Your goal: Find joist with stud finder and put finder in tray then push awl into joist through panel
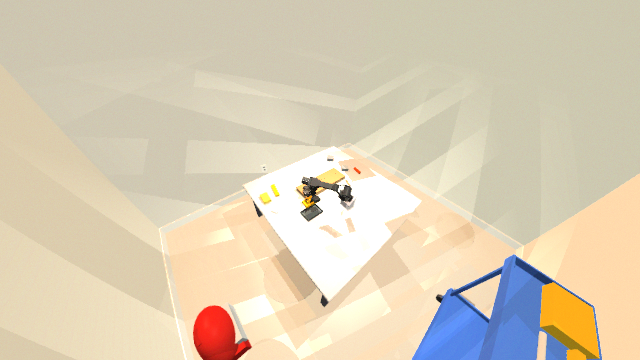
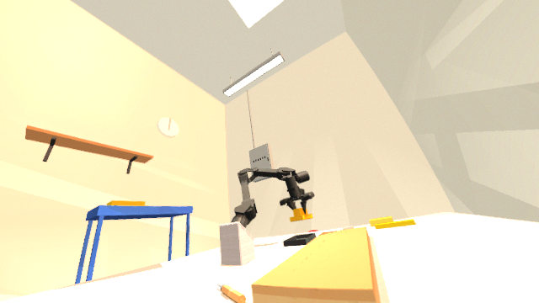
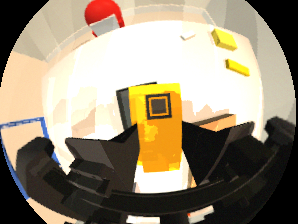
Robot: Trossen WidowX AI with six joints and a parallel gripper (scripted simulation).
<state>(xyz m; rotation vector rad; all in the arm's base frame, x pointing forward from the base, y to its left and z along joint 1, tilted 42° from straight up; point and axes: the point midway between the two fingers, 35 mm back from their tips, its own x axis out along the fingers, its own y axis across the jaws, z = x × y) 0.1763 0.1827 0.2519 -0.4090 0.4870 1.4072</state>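
Note:
The yellow stud finder (image 1: 308, 203) (image 2: 300, 215) (image 3: 159, 150) has a dark square window on its top. My gripper (image 2: 299, 209) (image 3: 157, 123) is shut on it and holds it up in the air. The dark tray (image 1: 311, 213) (image 2: 298, 241) (image 3: 122, 111) lies below, partly hidden behind the stud finder in the wrist view; how far the two overlap I cannot tell. The wooden floor panel (image 1: 331, 177) (image 2: 324, 269) (image 3: 220, 122) lies beside the tray. The awl (image 2: 232, 294), with an orange handle, lies on the table by the panel's near end in the exterior view.
Two yellow blocks (image 1: 265, 198) (image 1: 275, 190) (image 3: 224, 40) (image 3: 237, 67) lie beyond one end of the panel. A small red thing (image 1: 357, 170) lies past the other end. A pale block (image 2: 237, 245) stands by the arm's base. A blue cart (image 1: 470, 320) stands away from the table.

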